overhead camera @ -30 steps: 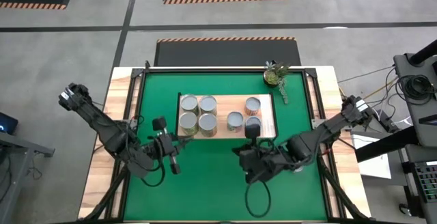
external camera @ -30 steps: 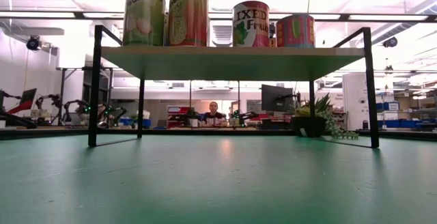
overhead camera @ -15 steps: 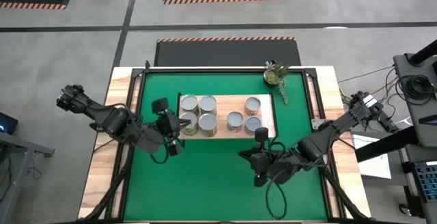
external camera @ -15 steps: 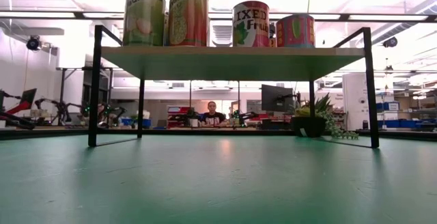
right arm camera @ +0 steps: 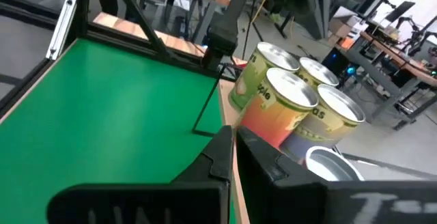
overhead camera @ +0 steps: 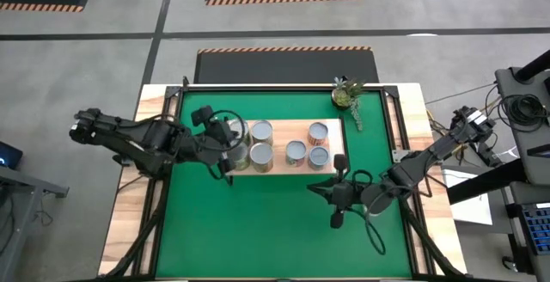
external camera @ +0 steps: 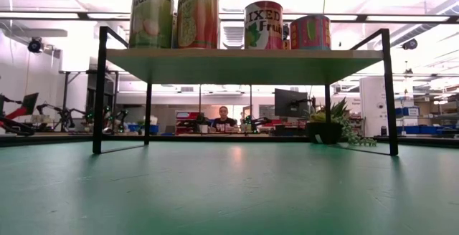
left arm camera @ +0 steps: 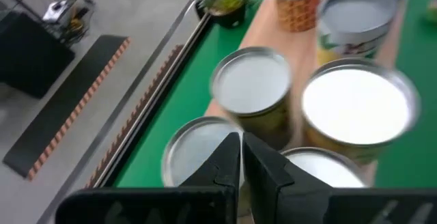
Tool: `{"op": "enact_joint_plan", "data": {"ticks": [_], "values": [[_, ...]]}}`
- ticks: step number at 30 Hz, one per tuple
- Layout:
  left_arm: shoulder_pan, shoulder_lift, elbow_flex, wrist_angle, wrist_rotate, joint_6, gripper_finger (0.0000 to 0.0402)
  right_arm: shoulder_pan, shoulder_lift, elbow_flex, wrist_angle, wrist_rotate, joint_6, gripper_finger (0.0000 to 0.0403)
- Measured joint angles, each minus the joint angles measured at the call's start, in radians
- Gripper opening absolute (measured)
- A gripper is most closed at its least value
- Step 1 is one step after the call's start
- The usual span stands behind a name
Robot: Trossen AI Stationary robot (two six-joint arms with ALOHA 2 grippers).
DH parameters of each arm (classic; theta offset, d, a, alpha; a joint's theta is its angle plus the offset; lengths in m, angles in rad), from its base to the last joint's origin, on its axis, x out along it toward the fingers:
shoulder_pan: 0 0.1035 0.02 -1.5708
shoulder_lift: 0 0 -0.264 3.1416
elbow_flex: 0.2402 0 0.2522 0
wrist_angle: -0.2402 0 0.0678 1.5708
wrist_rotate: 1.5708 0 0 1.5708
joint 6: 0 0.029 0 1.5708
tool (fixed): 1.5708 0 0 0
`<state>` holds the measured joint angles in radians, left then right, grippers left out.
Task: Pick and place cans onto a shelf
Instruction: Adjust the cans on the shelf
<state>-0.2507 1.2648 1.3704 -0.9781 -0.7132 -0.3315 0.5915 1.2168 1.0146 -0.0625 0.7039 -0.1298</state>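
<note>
Your left end effector [overhead camera: 225, 136] hangs above the left end of the low rectangular shelf with a light wood top and thin black metal frame [overhead camera: 333, 137], over the two leftmost of the small metal cans with shiny silver round tops [overhead camera: 261, 131]; in its wrist view its two dark fingers [left arm camera: 231, 161] are pressed together with nothing between them, and silver can lids [left arm camera: 250, 84] lie directly beneath and just beyond the tips. Your right end effector [overhead camera: 337, 209] sits on the near side of the shelf, over the flat green mat covering the counter [overhead camera: 258, 230], a little way off the shelf's right front corner; its fingers [right arm camera: 229, 149] are likewise closed on nothing, and from it you look across at the cans [right arm camera: 287, 104] standing close together on the shelf, the nearest ones just beyond the fingertips. From above you can count seven lids on the shelf: four grouped at the left end by the left end effector, three more toward the right end, nearer the right end effector; from counter level, four labelled cans [external camera: 197, 16] show upright along the shelf top [external camera: 244, 56]. A small green potted plant [overhead camera: 345, 95] stands on the mat beyond the shelf's far right corner, well apart from both end effectors.
</note>
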Motion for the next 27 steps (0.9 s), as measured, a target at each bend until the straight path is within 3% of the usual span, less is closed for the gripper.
{"op": "enact_joint_plan", "data": {"ticks": [10,16,27], "values": [[0.094,0.000,-0.024,-0.008,0.004,0.016,0.0000,0.000,-0.021,-0.019,0.001,-0.004,0.012,0.0009],[0.148,0.000,-0.027,-0.006,0.126,0.026,0.0000,0.000,-0.021,-0.019,0.000,-0.004,0.013,0.0009],[0.168,0.000,-0.082,-0.003,0.131,0.021,0.0000,0.000,-0.021,-0.019,-0.003,-0.004,0.014,0.0009]]}}
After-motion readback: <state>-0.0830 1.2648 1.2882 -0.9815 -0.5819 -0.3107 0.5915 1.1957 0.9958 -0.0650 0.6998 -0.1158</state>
